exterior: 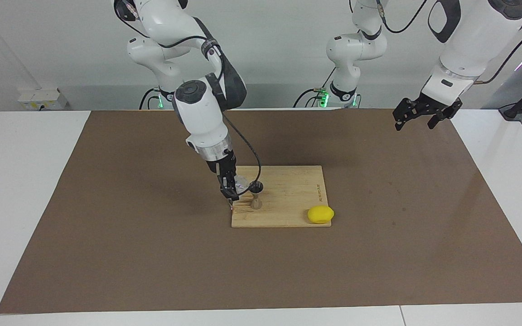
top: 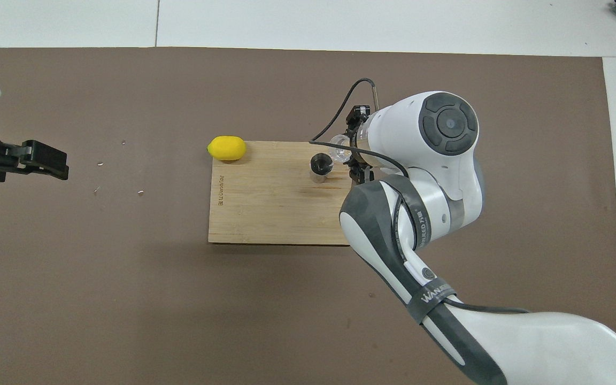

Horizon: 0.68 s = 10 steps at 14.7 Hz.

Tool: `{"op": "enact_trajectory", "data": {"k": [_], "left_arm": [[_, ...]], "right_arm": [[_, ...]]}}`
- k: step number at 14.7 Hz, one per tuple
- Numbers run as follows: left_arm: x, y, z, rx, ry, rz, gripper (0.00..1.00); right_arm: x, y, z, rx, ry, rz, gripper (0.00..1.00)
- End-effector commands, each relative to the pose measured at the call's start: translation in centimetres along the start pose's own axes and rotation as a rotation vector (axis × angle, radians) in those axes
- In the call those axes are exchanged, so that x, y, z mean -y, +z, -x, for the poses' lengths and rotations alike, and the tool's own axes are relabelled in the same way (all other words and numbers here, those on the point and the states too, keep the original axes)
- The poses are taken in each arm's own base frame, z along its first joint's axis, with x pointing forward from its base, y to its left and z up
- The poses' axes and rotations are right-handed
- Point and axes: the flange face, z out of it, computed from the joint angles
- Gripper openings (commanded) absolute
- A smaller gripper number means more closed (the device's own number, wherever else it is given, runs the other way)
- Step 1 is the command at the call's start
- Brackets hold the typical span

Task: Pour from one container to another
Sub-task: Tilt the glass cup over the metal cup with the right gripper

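Table: white, under a large brown mat that covers most of it.
Right arm: reaches in from its base and bends steeply down over the wooden board's end toward the right arm's end of the table; in the overhead view its wrist and forearm hide that end of the board and most of the gripper. The word "WANUEE", only partly legible, runs on a dark band of the forearm.
Left arm: waits, raised over the mat near the left arm's end of the table; cut off at the edge of the overhead view.
Wooden board: lies mid-mat, with small printed writing along one short edge, too small to read.
Left gripper: fingers spread, holding nothing.
Right gripper: clamped on the glass cup, held tilted well above the board, its mouth toward the jigger.
Lemon: yellow, on the board's corner farthest from the robots, toward the left arm's end.
Jigger: silvery, upright on the board, just beside the tilted cup; the cup's contents cannot be made out.
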Motion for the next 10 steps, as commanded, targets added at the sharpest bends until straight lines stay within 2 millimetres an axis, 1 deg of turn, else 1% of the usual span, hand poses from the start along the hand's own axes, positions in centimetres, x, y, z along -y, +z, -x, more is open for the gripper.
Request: {"op": "enact_trajectory", "data": {"k": [1,4,5,6,10], "left_arm": [[0.9,-0.6,0.5,-0.001,-0.009,0.019,1.0],[0.9,-0.4,0.9,-0.009,-0.009,0.017,1.0],[0.8,-0.4,0.9,-0.007,-0.011,0.017,1.0],[0.8,-0.4,0.9,-0.009,-0.015,0.017,1.0],[0.4,-0.5,0.7,-0.024,-0.006,0.018,1.0]], "right_arm": [[0.3,-0.1,0.9,-0.043,-0.028,-0.004,0.0],[0.2,-0.1,1.0,-0.085,-0.067,-0.009,0.0],[-0.3,0.1,1.9,-0.105,-0.099,-0.007,0.0],[-0.3,0.2,2.0,-0.111,-0.109,-0.009,0.0],[-0.3,0.2,2.1,-0.144,-0.147,-0.026,0.0]]}}
